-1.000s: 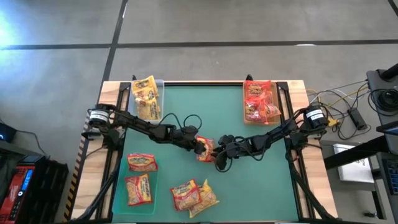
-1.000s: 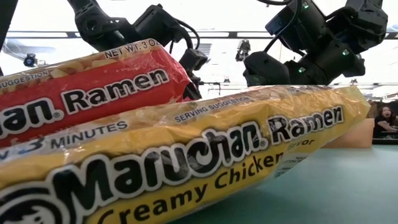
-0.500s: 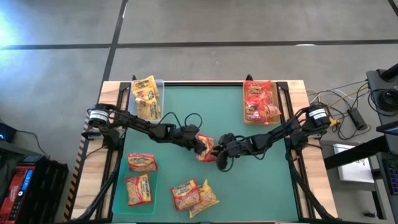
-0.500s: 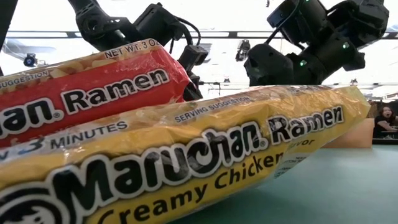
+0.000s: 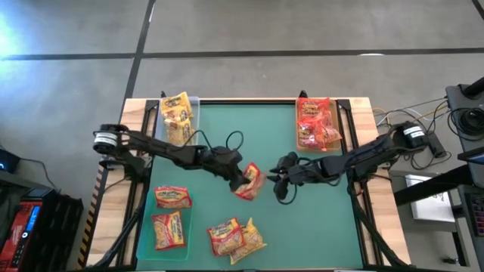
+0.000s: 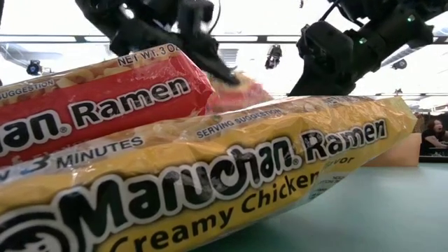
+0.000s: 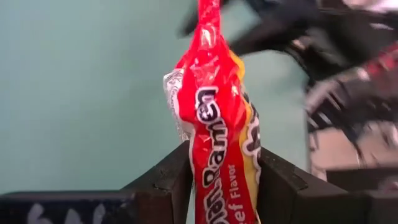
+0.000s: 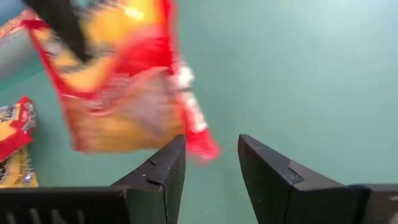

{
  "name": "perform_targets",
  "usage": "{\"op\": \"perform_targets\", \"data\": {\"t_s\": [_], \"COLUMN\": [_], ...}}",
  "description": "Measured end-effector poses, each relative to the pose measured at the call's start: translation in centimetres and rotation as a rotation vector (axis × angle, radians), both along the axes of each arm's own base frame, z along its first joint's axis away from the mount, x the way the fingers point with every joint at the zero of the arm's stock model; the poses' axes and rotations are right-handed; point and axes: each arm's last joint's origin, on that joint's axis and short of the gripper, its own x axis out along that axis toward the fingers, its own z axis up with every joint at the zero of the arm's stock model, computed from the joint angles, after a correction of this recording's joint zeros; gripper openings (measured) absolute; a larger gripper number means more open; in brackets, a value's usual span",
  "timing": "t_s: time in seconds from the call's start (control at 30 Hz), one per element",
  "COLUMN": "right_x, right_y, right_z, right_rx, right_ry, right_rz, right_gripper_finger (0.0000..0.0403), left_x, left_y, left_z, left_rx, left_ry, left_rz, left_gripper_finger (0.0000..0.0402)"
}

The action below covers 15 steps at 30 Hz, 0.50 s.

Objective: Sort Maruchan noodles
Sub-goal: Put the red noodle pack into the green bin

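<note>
Both arms have pulled apart since a second ago: back then the two claws met over one red packet in the middle of the desk, and now the right claw [image 5: 278,175] has backed off toward its own side while the left arm has kept the packet.

From above, the left arm reaches in low from the left edge, stretched out across the green desk [image 5: 318,219]. Its left claw [image 5: 243,181] sits near the middle. The wrist view shows the two dark fingers [image 7: 173,177] pinching the red packet [image 7: 217,143] from both sides, so the packet stands up on its edge between them.

The right arm reaches in from the right edge, bent a little. Its fingers [image 8: 163,171] stand apart with nothing between them; the red packet hangs just in front of them.

Other noodle packets lie around: yellow ones in the tray at the far left corner [image 5: 178,117], red ones in the tray at the far right corner [image 5: 316,125], two on the tray at the near left [image 5: 170,215], and two near the front edge [image 5: 236,238].
</note>
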Motion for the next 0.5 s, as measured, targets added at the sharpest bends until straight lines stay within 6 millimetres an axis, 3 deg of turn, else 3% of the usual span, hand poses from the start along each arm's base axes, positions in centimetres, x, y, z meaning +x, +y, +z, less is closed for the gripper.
{"op": "perform_targets", "data": {"t_s": [0.2,0.5], "right_x": [-0.5,-0.5], "right_y": [0.0,0.0], "right_z": [-0.9,-2.9], "right_rx": [-0.032,-0.010], "right_ry": [0.022,0.082], "right_rz": [-0.024,-0.054], "right_gripper_finger": [0.0137,0.0137], "left_x": [-0.8,-4.0], "left_y": [-0.4,-1.1], "left_z": [2.1,3.1], "left_rx": [0.011,-0.054], "left_ry": [-0.037,0.129], "left_rz": [-0.104,-0.346], "left_gripper_finger": [0.0109,0.0089]}}
